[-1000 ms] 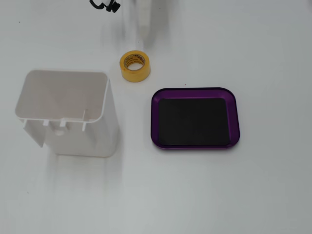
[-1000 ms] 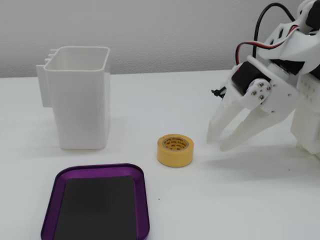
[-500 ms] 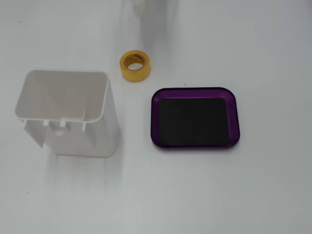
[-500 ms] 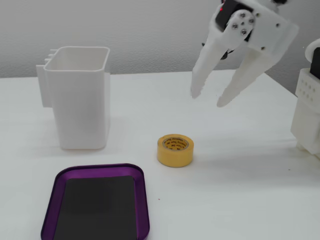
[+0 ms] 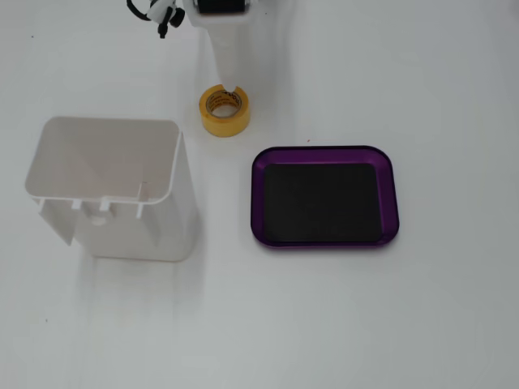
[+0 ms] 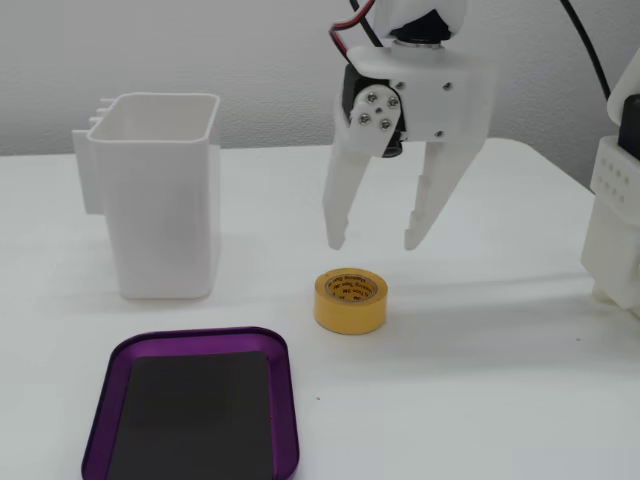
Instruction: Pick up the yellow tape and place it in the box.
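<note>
Spread tool (image 6: 374, 243) above yellow tape (image 6: 351, 299)

one overhead — one low, frontal

gripper (image 6: 373, 244) hangs over table (image 6: 480, 400), fingertips spread and pointing down | yellow tape (image 6: 350, 300) on table directly beneath gripper, not touching | box (image 6: 290, 420) below-left of gripper in the side fixed view, nearer camera, apart from tape | white bin (image 6: 160, 195) left of gripper, upright, behind box
</note>
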Controlling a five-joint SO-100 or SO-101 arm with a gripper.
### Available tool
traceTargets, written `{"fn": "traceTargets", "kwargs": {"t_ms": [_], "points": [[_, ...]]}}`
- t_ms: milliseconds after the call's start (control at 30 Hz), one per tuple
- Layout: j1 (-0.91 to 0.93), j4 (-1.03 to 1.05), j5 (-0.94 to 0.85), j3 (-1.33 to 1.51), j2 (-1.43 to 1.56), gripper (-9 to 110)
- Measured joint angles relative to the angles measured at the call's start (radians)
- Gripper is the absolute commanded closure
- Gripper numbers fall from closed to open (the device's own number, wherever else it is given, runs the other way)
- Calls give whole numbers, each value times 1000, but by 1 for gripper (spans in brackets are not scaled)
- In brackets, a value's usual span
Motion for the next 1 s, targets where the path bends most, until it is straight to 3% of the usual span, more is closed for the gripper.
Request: {"fn": "traceTargets", "kwargs": {"t_ms": [767, 933, 1000], "points": [[9, -301, -6, 311, -5, 84], [9, -390, -6, 390, 0, 102], [9, -391, -6, 391, 0, 101]]}}
